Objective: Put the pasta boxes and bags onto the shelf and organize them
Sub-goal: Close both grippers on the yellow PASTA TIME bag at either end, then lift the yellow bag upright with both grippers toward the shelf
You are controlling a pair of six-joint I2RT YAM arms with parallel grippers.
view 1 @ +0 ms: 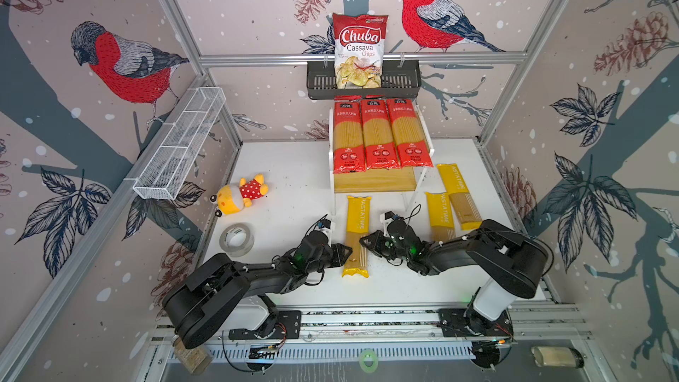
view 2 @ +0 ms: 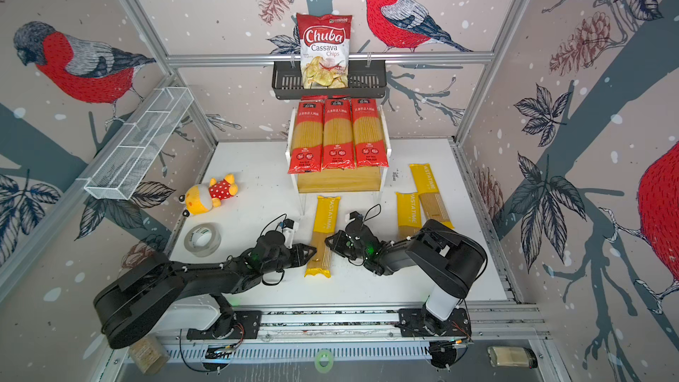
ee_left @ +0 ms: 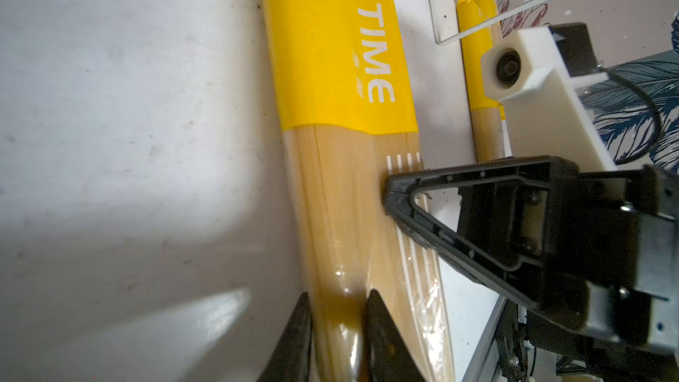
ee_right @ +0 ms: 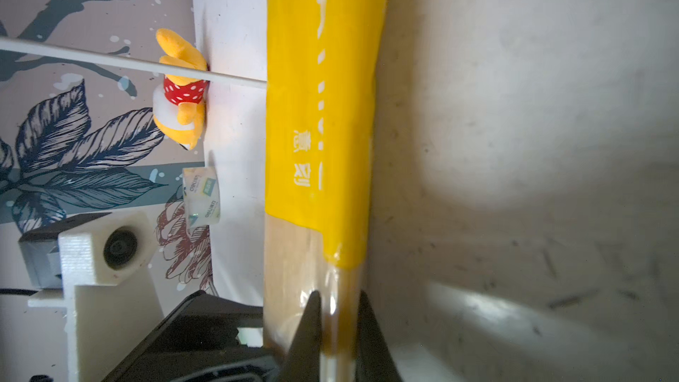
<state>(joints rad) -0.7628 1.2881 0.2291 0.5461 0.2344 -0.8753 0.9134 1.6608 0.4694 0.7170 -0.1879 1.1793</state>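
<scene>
Shows, from above, a white worktop (view 1: 294, 178) with both arms reaching inward to one yellow PASTATIME pack (view 1: 357, 229) lying flat. Clenches the left claw (view 1: 348, 251) on one long edge of that pack and the right claw (view 1: 363, 241) on the opposite edge, with clear film squeezed between the fingertips (ee_left: 378, 325) in the left wrist view. Grips from two sides probably to keep so long and floppy a pack level, without the sag or swing of a single pinch. Sets the shelf (view 1: 374, 182) just beyond both claws, with a bare lower board, likely meant for the yellow packs, and an upper board already filled by three red packs (view 1: 378, 137) side by side. Leaves two more yellow packs (view 1: 441, 214) flat on the worktop beyond the right claw, on the side away from the left claw.
</scene>
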